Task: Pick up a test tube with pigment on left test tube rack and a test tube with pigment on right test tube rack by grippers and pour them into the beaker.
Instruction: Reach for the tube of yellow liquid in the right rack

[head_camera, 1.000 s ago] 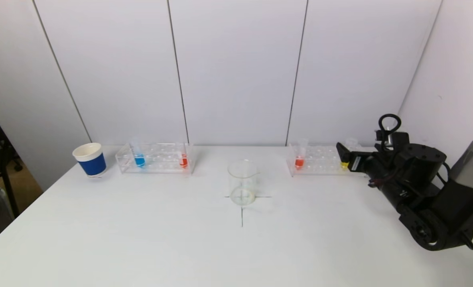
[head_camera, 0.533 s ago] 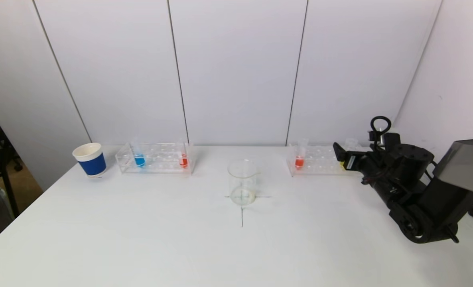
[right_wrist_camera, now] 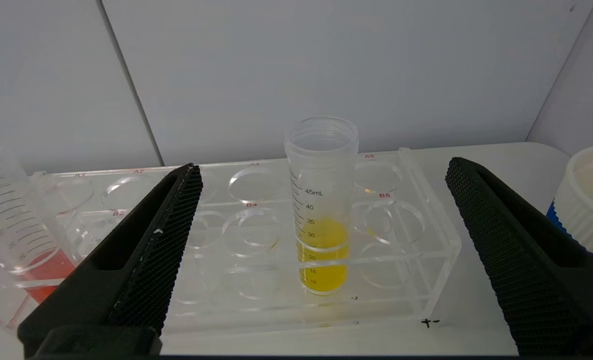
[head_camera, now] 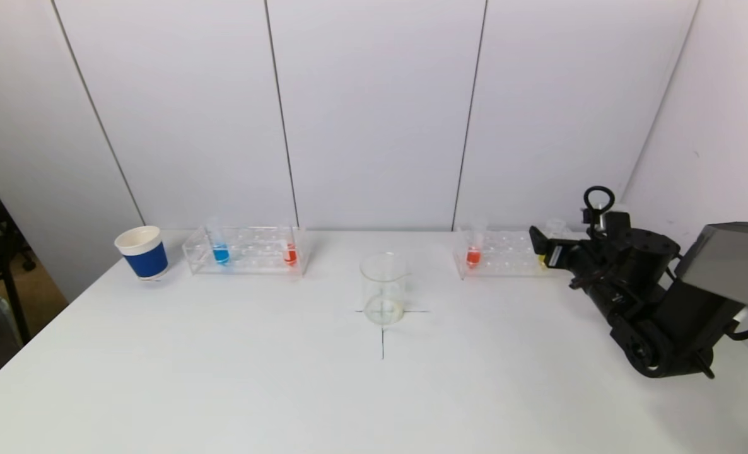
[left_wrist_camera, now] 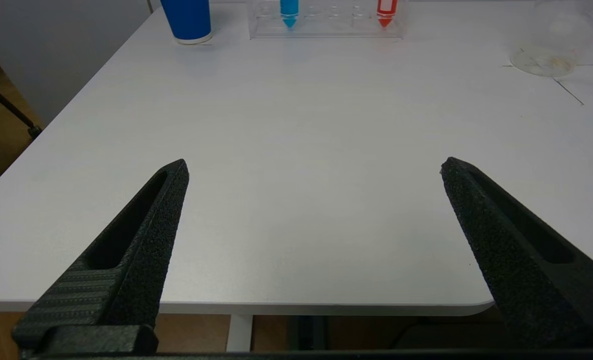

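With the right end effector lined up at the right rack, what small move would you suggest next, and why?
Probably ease the right end effector forward around the yellow tube: its jaws stand open, the tube sits upright in the right rack between them, not yet reached.

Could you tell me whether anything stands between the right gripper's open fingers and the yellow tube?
Nothing: in the right wrist view the right gripper faces the yellow tube across bare air.

Our right arm (head_camera: 639, 296) is matte black, bulky at its round joints, with a looped black cable on top and a small white label. Both grippers carry long, tapered black fingers (right_wrist_camera: 146, 250) with a finely textured surface and a slot down each.
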`<state>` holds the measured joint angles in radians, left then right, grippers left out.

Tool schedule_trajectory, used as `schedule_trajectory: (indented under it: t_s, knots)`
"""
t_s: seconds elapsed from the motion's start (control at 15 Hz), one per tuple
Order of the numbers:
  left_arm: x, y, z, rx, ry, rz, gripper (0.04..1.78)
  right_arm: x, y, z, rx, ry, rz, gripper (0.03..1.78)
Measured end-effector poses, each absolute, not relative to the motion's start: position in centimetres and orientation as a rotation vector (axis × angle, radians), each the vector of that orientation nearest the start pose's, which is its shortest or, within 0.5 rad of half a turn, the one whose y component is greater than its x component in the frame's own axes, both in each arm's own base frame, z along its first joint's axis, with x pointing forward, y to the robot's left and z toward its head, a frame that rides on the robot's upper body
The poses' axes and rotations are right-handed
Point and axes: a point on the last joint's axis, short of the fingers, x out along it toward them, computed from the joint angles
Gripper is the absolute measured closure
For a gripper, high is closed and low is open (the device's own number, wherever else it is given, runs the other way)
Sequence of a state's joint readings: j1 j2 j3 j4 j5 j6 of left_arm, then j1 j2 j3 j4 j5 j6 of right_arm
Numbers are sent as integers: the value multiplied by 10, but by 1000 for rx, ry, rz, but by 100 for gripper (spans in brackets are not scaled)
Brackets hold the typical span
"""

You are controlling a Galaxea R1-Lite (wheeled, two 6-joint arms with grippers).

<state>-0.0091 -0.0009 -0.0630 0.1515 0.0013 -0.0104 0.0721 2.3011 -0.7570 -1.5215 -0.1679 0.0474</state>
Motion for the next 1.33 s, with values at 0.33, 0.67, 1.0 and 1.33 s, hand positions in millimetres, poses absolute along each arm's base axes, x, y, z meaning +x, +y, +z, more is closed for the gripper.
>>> schedule_trajectory:
  t_s: [0.33, 0.67, 1.0, 1.33]
  knots:
    - [-28, 0, 77, -10, 88, -7, 6, 386, 23, 47, 45, 14, -99, 4]
    - [-28, 0, 77, -10, 87, -7, 6, 390, 23, 48, 45, 1, -101, 4]
    - [-28, 0, 77, -10, 87, -7, 6, 397, 24, 45, 43, -5, -100, 4]
    - [-28, 0, 77, -10, 88, -7, 6, 401, 24, 41, 41, -6, -99, 4]
